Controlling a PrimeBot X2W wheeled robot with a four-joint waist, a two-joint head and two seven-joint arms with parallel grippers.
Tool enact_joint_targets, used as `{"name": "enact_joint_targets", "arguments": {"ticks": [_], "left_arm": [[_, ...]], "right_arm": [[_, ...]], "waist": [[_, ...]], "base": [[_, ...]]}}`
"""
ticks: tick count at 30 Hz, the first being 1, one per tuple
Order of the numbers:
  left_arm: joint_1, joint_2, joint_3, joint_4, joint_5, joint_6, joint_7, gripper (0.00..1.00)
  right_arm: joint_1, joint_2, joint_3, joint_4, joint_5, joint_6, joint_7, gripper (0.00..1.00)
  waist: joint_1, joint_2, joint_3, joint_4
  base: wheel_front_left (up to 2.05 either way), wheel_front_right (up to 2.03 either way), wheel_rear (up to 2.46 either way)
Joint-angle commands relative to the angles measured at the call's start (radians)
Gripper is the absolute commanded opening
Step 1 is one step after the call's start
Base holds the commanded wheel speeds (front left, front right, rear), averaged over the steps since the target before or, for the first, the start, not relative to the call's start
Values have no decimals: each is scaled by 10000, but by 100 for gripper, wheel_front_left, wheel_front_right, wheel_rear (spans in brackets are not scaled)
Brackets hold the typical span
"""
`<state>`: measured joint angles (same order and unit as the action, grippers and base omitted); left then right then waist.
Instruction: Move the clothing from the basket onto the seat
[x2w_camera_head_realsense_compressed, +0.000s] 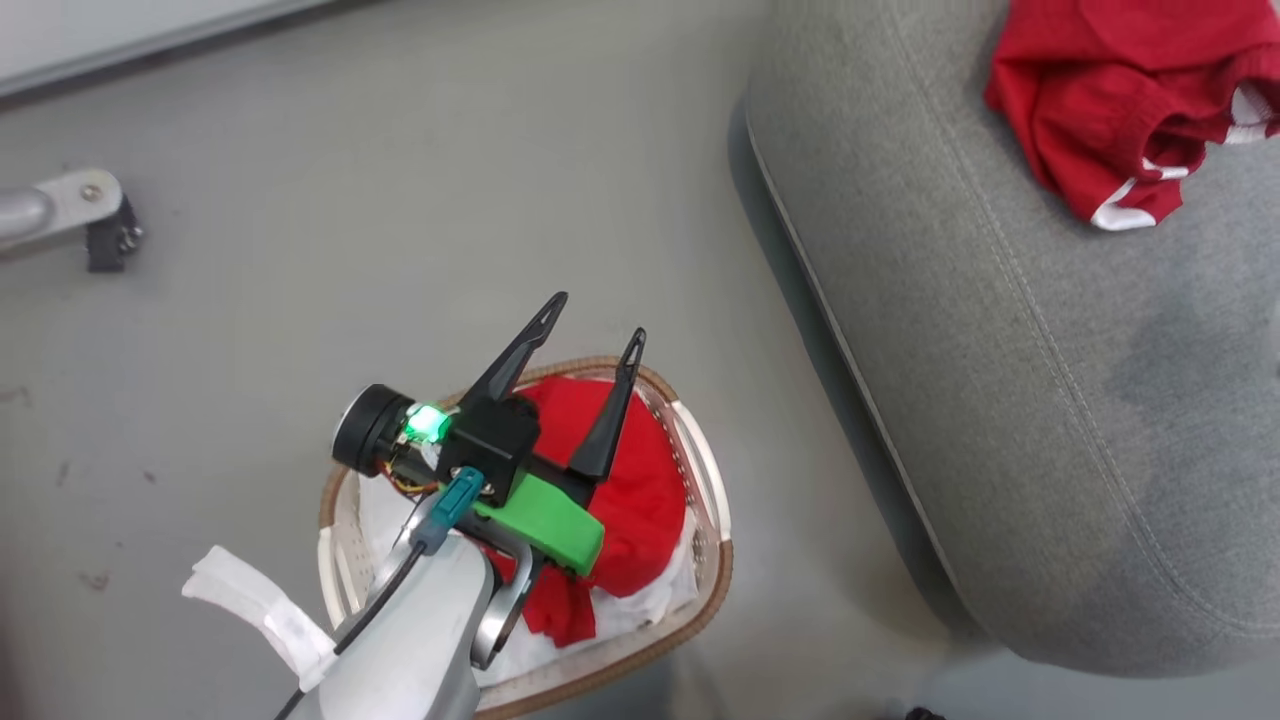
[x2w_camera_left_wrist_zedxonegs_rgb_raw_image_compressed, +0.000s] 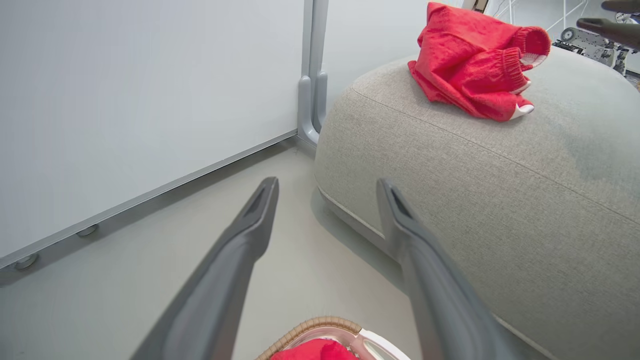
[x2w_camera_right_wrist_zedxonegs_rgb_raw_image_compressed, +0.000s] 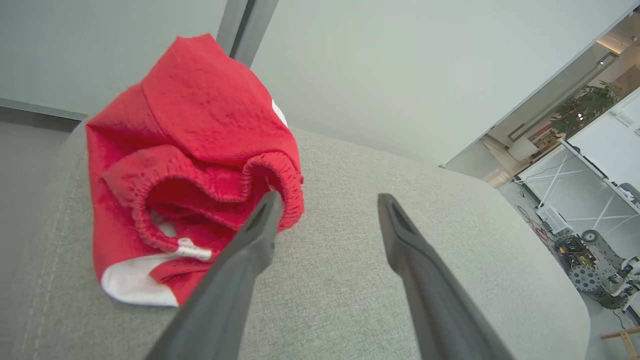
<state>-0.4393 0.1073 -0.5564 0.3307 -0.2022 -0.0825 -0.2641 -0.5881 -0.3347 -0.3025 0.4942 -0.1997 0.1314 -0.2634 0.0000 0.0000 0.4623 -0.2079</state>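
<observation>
Head view: the left gripper (x2w_camera_head_realsense_compressed: 598, 317) hangs above the basket (x2w_camera_head_realsense_compressed: 716, 540) with its fingers spread and nothing between them. A red garment (x2w_camera_head_realsense_compressed: 645, 495) lies bunched in the basket, directly beneath the fingers. One finger crosses over the cloth's upper edge. The other finger's tip reaches past the brown rim, over the floor (x2w_camera_head_realsense_compressed: 400, 200). I cannot tell from here whether either finger touches the fabric. A white liner sheet (x2w_camera_head_realsense_compressed: 640, 605) shows under the red cloth, back toward the wrist.

Left wrist view: both fingers stand apart and empty. The basket rim and a patch of the red garment sit low between the finger bases, well behind the tips. The seat (x2w_camera_left_wrist_zedxonegs_rgb_raw_image_compressed: 500, 200) rises ahead, just beyond the right-hand finger. A second red garment (x2w_camera_left_wrist_zedxonegs_rgb_raw_image_compressed: 470, 65) lies on top of it, far past the tips.

Right wrist view: the right gripper (x2w_camera_right_wrist_zedxonegs_rgb_raw_image_compressed: 329, 197) is over the seat, fingers spread, gripping nothing. The second red garment lies crumpled on the cushion, left of the fingers. The left-hand fingertip overlaps its gathered waistband, but whether they touch cannot be told. Bare grey cushion lies behind the other finger.
</observation>
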Motion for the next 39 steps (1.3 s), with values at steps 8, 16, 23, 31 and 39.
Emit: {"name": "enact_joint_targets", "arguments": {"ticks": [8,16,23,31,39], "left_arm": [[1029,-235,1008,123,-295,160,-6,100],[2127,-363,2378,32,-431,305,-4,100],[2938,-466,3433,-90,-511,395,-4,100],[3796,-540,4317,-238,-566,382,-1,100],[4548,-564,4577,-309,-848,400,-1,100]], "right_arm": [[157,300,858,-108,325,-14,-21,100],[188,1171,2152,91,827,-14,-21,100],[937,1968,2930,-117,1269,-14,-21,100],[2525,2612,2782,-737,1560,-14,-21,100],[4042,2830,2570,-1537,1795,-14,-21,100]], "waist": [[0,0,-2165,996],[0,0,-3003,1505],[0,0,-3511,1861],[0,0,-4047,2146],[0,0,-4482,2274]], "base": [[0,0,0],[0,0,0],[0,0,0],[0,0,0],[0,0,0]]}}
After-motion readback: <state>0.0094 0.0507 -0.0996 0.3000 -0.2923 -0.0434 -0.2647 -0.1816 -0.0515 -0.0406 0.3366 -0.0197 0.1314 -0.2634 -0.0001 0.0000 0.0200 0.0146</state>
